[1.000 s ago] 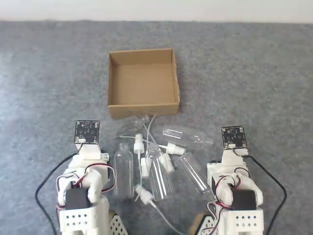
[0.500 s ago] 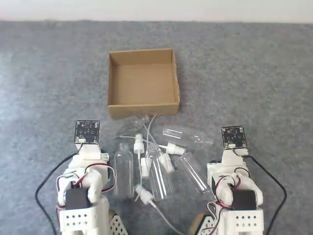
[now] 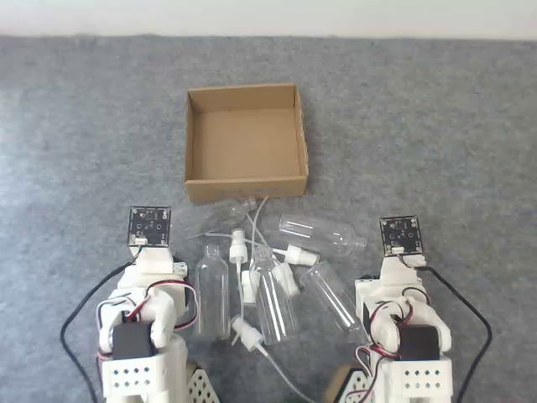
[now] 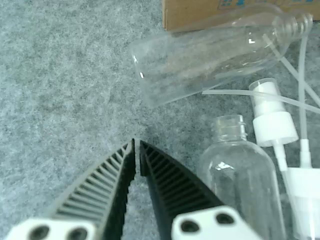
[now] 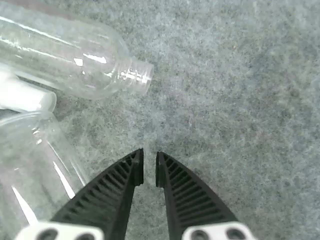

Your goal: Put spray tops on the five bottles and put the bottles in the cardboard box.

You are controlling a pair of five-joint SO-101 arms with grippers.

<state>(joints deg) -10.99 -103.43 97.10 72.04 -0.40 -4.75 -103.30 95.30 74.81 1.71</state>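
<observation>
Risk is being carried mainly by the heap between the arms. Five clear bottles (image 3: 273, 298) are lying on their sides on the grey table (image 3: 436, 126), several touching. Being round and smooth, any of them is likely to be rolled away if it is nudged instead of gripped squarely. The white tops (image 3: 237, 248) are scattered among them, their thin tubes crossing necks and bodies, so a neighbour could be dragged along when one top is lifted. A bent tube could also be missed at the narrow neck.

The left gripper (image 4: 136, 147) is being held closed on nothing, just beside an uncapped bottle (image 4: 245, 165). The right gripper (image 5: 149, 162) is likewise being held all but closed and empty, near another open neck (image 5: 137, 76). Both would need opening before any grasp.

The box (image 3: 245, 186) is standing open just beyond the heap, with only its bare cardboard floor showing. No bottle is being held in it. The bottles appear empty and none is being capped.
</observation>
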